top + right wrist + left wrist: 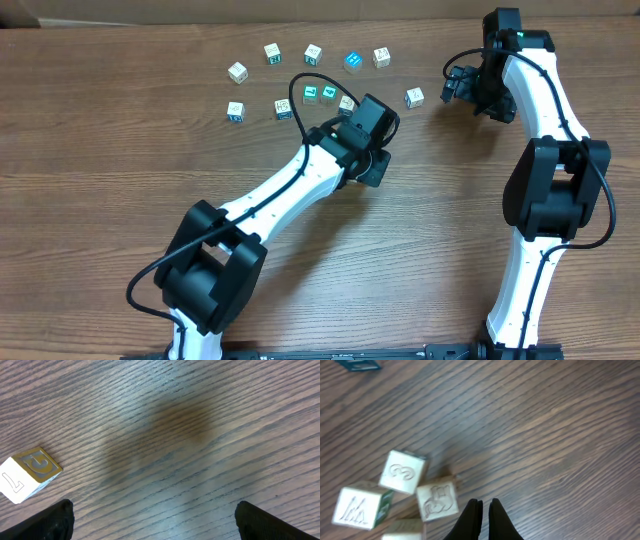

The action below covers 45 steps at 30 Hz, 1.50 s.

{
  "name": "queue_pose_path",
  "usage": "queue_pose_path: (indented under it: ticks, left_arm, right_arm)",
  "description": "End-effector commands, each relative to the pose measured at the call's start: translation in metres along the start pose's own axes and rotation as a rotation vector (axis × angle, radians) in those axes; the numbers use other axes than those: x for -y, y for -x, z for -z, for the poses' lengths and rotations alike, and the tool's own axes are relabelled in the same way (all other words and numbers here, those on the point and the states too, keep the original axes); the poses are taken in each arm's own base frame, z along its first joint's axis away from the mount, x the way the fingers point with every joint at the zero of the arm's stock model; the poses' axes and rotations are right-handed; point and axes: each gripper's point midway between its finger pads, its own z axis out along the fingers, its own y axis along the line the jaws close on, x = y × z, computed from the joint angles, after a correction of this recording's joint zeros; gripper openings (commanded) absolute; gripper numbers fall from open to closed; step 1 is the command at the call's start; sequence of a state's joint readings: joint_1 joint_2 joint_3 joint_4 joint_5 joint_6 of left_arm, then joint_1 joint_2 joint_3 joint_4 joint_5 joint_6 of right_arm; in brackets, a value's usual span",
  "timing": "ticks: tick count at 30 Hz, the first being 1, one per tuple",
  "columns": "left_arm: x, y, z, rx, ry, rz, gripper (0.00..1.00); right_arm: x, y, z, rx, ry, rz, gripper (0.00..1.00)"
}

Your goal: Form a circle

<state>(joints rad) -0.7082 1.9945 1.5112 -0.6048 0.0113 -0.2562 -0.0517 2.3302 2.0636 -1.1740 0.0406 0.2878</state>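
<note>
The letter cubes [313, 53] lie at the far side of the tabletop [120, 200]. Five trace an upper arc, the G cube [31, 471] sits apart on the right, and the others crowd in a loose row beneath the arc, so no closed ring exists yet.

The left pincer [484, 505] has its tips pressed together on nothing and is raised, just beside the end cube [438, 502] of that row. This is too high for a push. To do it well, the shut tips should meet the cube's side face squarely, through its middle, so that it slides rather than spins. The push should be short and aimed down and outward, clear of the neighbouring 3 cube [402, 471].

The right pincer [154, 506] hangs wide and empty near the G cube, well placed to draw it inward.
</note>
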Motion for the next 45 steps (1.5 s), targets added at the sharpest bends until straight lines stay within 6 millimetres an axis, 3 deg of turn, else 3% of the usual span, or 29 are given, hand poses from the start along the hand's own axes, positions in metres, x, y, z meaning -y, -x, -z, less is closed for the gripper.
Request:
queue_pose_path:
  ticks: [1,17,45]
  left_arm:
    - [0.006,-0.018,-0.023,-0.050,0.014,-0.002,0.04]
    - [-0.007,-0.038,-0.052,-0.112,0.093,-0.014,0.04]
    - [-0.019,-0.037,-0.050,-0.102,0.158,-0.023,0.04]
  right_arm:
    - [-0.003,0.010,0.017,0.046,0.015,-0.005,1.00]
    - [-0.003,0.010,0.017,0.046,0.015,-0.006,1.00]
    - [-0.003,0.010,0.017,0.046,0.015,-0.006,1.00]
